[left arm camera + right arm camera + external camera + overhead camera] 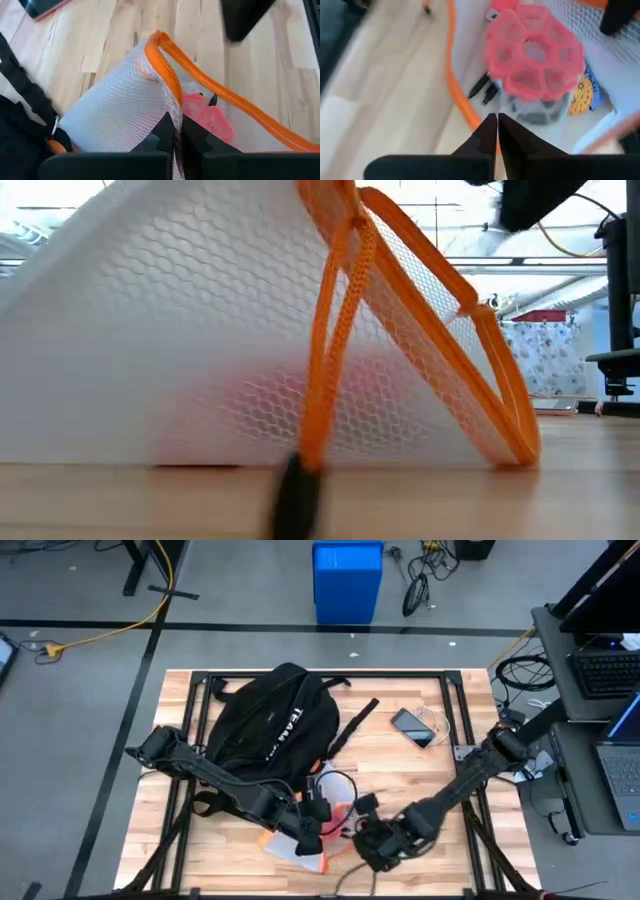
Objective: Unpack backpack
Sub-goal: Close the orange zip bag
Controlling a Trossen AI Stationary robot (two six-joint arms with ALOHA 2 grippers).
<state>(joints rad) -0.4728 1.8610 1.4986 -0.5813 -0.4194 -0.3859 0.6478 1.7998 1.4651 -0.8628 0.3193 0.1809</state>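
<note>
The black backpack point(272, 718) lies on the table's far left part, its straps trailing toward the near edge. In front of it is a white mesh pouch point(305, 845) with an orange zip rim point(200, 80), drawn up like a tent point(200, 340), bottom on the table. Inside it are a pink round pill box point(535, 50), black pens point(482, 87) and a yellow item point(582, 95). My left gripper point(177, 137) is shut on the pouch. My right gripper point(497, 127) is shut, over the pouch's orange rim at the pouch's right side point(378, 840). My left gripper pinches the pouch's orange zip rim point(172, 107) and the mesh beside it between its two fingers, coming from above. The pouch hangs below the fingers with its mesh pulled taut, and its bottom edge point(250, 455) rests on the table. My right gripper's shut fingertips stand just above the orange rim point(470, 112); I cannot tell whether they touch it.
A phone point(412, 727) lies on the table at the far right, beside a clear wrapper point(432, 720). A black strap point(355, 725) lies between the phone and the backpack. A black metal frame point(465, 710) borders the wooden table.
</note>
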